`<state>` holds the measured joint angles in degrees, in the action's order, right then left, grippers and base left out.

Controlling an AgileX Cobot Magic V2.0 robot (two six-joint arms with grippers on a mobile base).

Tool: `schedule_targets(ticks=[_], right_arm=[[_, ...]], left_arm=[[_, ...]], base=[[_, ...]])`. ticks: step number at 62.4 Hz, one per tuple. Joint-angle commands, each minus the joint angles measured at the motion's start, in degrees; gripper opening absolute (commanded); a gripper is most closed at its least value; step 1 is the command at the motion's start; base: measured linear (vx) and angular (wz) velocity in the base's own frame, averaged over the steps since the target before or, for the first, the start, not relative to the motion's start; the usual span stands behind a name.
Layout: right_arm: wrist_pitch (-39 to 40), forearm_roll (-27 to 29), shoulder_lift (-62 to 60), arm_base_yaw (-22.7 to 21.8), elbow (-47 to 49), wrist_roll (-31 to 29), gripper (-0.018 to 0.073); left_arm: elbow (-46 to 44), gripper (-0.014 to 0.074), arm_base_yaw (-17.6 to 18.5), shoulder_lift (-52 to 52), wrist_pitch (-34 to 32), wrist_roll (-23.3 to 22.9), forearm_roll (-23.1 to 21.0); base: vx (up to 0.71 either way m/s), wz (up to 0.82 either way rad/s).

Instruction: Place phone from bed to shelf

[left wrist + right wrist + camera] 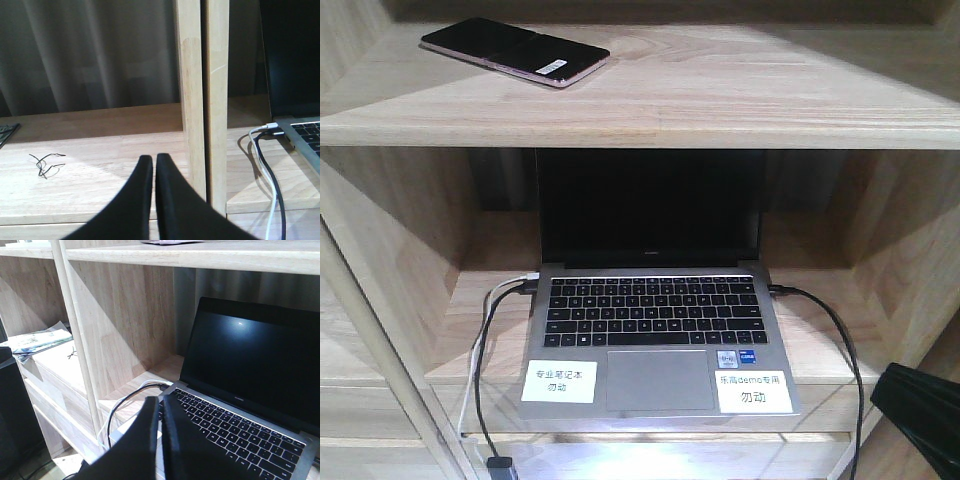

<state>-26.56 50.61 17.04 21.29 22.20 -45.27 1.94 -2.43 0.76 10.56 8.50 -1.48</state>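
Note:
The phone, a glossy black slab with a pinkish edge and a small white sticker, lies flat on the upper board of the light wood shelf, toward its left. No gripper touches it. In the left wrist view my left gripper is shut and holds nothing, in front of a lower shelf board beside an upright post. My right gripper is also shut and empty, beyond the right front corner of the laptop. The bed is out of view.
An open grey laptop with white labels fills the compartment below the phone. Black and white cables run from its left side, a black cable from its right. A twisted wire lies on the left board. Papers sit on a low ledge.

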Motion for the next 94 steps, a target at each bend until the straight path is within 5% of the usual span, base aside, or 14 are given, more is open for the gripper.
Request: schedule_targets(ticks=[1,38,46,56,61,76,94], right_arm=[[3.0,1.6,0.5,-0.3,1.4,0.0,-0.0006],[6.5,0.3,0.5,-0.3,1.4,1.2,-0.0006],[10.8,-12.9,0.5,-0.3,1.4,13.2,-0.0006],[10.7,-38.4,0.5,-0.3,1.4,41.2,-0.0006],[10.8,-45.1,0.5,-0.3,1.4,48.2,-0.0006],[10.8,-45.7,0.5,-1.0,0.9,44.3,-0.0006],[11.2,-45.5,-5.5,-14.8,-5.6,44.5,-0.0006]], left_arm=[[-1.2,0.0001,0.2,0.8,-4.1,-0.3,-0.5],[-1.2,0.0001,0.2,0.8,-4.1,-0.3,-0.5],[-1.2,0.0001,0.2,0.8,-4.1,-0.3,-0.5],[-1.2,0.0001,0.2,0.8,-4.1,-0.3,-0.5],[-1.2,0.0001,0.2,0.8,-4.1,-0.3,-0.5],[-1.2,0.0001,0.2,0.8,-4.1,-0.3,-0.5],[-1.2,0.0001,0.2,0.8,-4.1,-0.3,-0.5]], base=[[0.00,0.00],[0.00,0.00],[0.00,0.00],[0.00,0.00],[0.00,0.00],[0.00,0.00],[0.00,0.00]])
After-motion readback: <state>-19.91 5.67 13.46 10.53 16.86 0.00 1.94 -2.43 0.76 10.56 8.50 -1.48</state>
